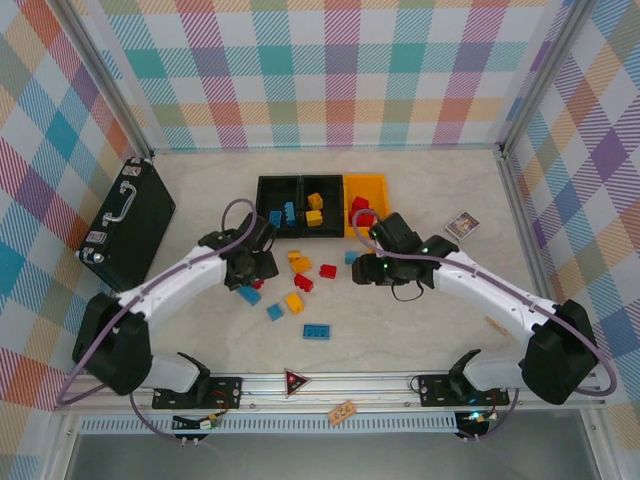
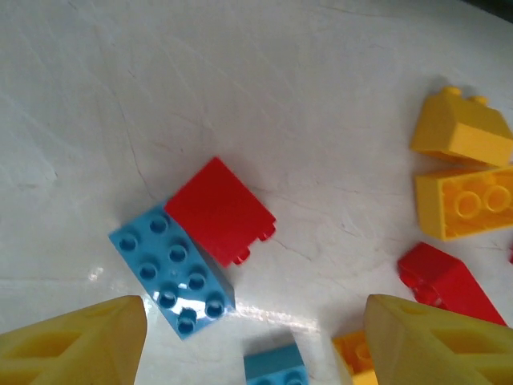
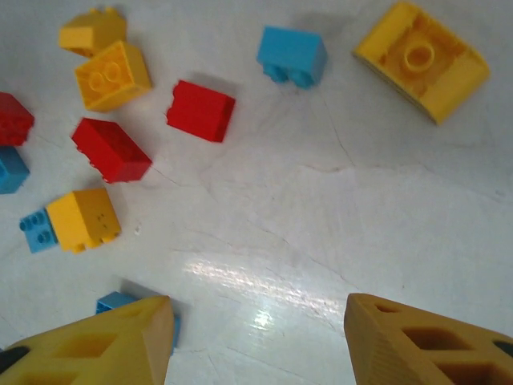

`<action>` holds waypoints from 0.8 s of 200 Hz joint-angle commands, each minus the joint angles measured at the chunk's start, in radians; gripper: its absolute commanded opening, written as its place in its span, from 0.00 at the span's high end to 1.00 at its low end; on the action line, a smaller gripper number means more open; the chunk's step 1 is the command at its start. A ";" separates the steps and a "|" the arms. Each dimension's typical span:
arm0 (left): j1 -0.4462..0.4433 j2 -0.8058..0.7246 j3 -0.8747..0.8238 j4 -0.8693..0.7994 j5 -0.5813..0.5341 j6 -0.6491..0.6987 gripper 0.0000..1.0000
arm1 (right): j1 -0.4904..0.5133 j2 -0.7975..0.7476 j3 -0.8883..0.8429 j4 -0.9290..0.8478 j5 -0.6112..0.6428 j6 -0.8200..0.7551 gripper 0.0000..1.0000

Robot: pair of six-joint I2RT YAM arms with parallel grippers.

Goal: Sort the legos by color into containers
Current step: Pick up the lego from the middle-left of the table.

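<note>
The three joined containers stand at the back. The left black bin holds blue legos, the middle black bin yellow ones, and the yellow-orange bin red ones. Loose legos lie in front. My left gripper hovers open just above the table. In its wrist view a blue 2x4 brick touches a red brick, with a small blue brick between the jaws. My right gripper is open and holds nothing. Ahead of it lie a blue brick, a yellow brick and a red brick.
A large black case with a silver handle lies at the left. A small patterned card box sits at the right. More loose bricks lie near the front, such as a blue one. A tan wooden block rests on the front rail.
</note>
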 commanded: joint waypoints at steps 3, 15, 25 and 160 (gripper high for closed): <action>0.026 0.091 0.095 -0.094 0.030 0.202 0.26 | 0.001 -0.058 -0.052 0.013 -0.005 0.048 0.42; 0.032 0.137 0.130 -0.120 0.043 0.247 0.25 | 0.000 -0.076 -0.076 0.018 -0.004 0.060 0.41; 0.035 0.175 0.149 -0.130 0.044 0.277 0.25 | 0.001 -0.083 -0.091 0.021 -0.005 0.067 0.41; 0.064 0.385 0.184 -0.107 0.021 0.352 0.40 | 0.005 -0.115 -0.160 0.067 -0.047 0.124 0.42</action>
